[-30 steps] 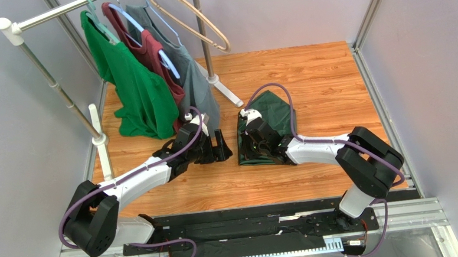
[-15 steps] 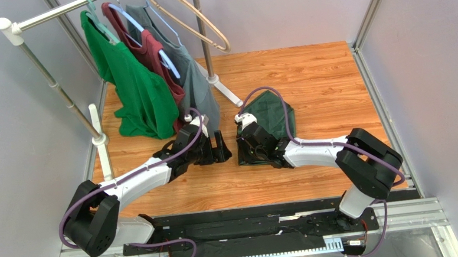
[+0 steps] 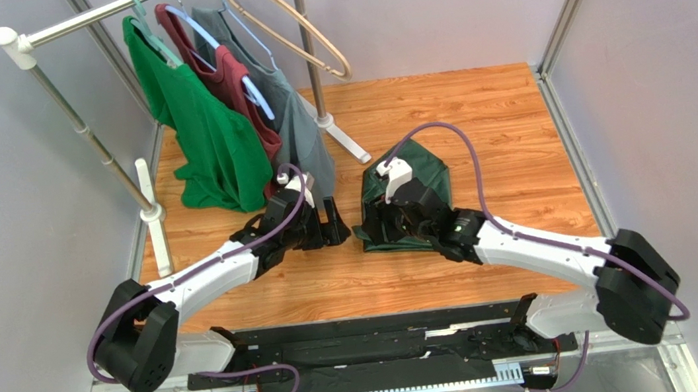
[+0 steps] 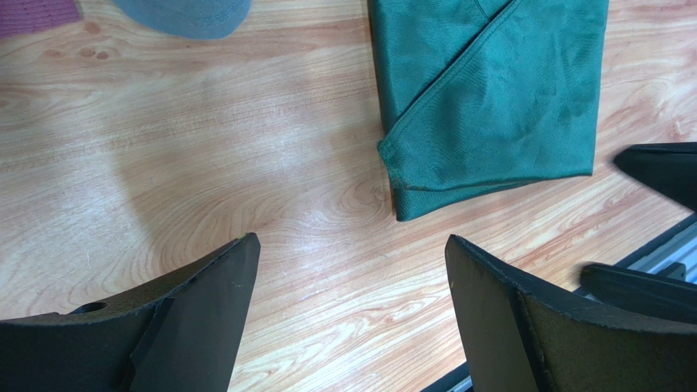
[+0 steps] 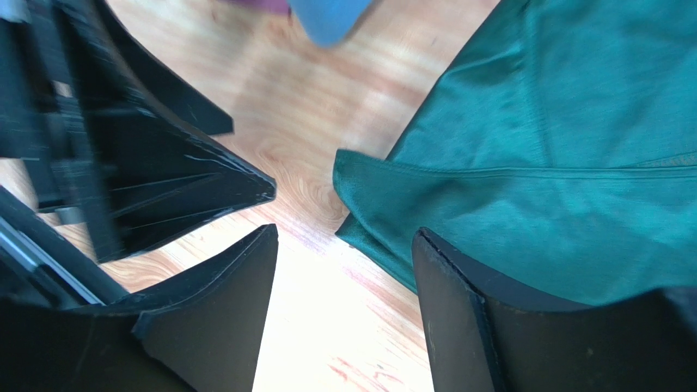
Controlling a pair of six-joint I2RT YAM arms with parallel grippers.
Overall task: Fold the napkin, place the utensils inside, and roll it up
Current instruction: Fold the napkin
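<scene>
Both left tool (image 4: 350, 245) and right tool (image 5: 344, 237) gape near napkin's (image 4: 491, 90) corner.

Bright even overhead light, soft shadows, right wrist view motion-blurred at left

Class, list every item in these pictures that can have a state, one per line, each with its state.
Napkin, folded, lying flat.
Left gripper, open, empty.
Right gripper, open, at the napkin's corner.
Green shirt, hanging.
Maroon shirt, hanging.
Grey shirt, hanging.
Beige hanger, hanging, bare.
</scene>
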